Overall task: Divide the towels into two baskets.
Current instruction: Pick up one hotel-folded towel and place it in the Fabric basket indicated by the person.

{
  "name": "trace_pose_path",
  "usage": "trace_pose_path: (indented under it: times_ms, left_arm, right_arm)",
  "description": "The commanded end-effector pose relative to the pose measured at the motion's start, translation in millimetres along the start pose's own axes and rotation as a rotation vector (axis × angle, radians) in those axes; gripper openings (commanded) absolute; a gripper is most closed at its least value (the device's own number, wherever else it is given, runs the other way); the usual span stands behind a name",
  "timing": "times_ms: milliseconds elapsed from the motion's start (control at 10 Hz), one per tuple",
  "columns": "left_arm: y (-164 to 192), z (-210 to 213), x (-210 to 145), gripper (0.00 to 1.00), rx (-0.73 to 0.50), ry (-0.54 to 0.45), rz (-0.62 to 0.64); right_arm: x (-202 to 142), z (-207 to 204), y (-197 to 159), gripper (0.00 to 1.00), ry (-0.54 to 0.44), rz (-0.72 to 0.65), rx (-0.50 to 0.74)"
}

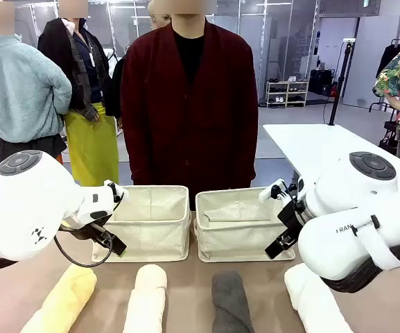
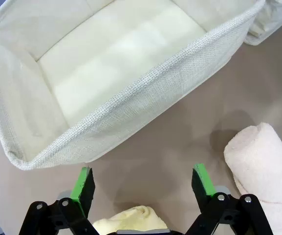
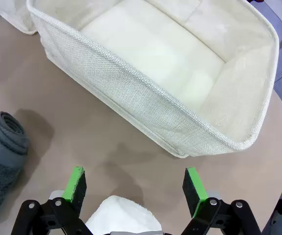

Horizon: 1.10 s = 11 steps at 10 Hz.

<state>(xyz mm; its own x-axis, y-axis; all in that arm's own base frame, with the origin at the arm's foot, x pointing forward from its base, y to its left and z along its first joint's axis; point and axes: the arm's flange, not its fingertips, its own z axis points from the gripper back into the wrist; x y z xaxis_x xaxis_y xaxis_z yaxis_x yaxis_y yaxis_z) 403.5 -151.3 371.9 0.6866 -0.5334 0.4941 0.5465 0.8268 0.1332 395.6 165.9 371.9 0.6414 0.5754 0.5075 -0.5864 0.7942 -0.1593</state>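
Note:
Four rolled towels lie in a row at the table's near edge: pale yellow (image 1: 62, 300), cream (image 1: 146, 298), dark grey (image 1: 230, 302) and white (image 1: 315, 300). Behind them two cream canvas baskets stand side by side, the left basket (image 1: 151, 239) and the right basket (image 1: 238, 243), both with nothing inside. My left gripper (image 1: 116, 248) hangs open over the yellow towel's far end (image 2: 128, 219), just short of the left basket's wall (image 2: 145, 98), with the cream towel (image 2: 260, 161) to its side. My right gripper (image 1: 274, 250) hangs open above the white towel's end (image 3: 123, 215), near the right basket's wall (image 3: 131, 88); the grey towel (image 3: 1, 156) lies beside it.
A person in a dark red cardigan (image 1: 189, 104) stands at the far side, right behind the baskets, hands out of sight. Mannequins stand farther back. A white table (image 1: 317, 142) is at the right rear. Bare brown tabletop (image 1: 193, 277) lies between baskets and towels.

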Motion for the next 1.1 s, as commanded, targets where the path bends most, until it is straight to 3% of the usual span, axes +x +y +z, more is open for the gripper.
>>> trace_pose_path:
  times_ms: [0, 900, 1000]
  left_arm:
    - [0, 0, 0, 1.00, 0.000, 0.000, 0.000]
    - [0, 0, 0, 1.00, 0.000, 0.000, -0.001]
    - [-1, 13, 6, 1.00, -0.021, 0.007, -0.004]
  right_arm:
    - [0, 0, 0, 1.00, 0.000, 0.000, 0.000]
    - [0, 0, 0, 1.00, 0.000, 0.001, -0.001]
    - [9, 15, -2, 1.00, -0.004, -0.010, 0.011]
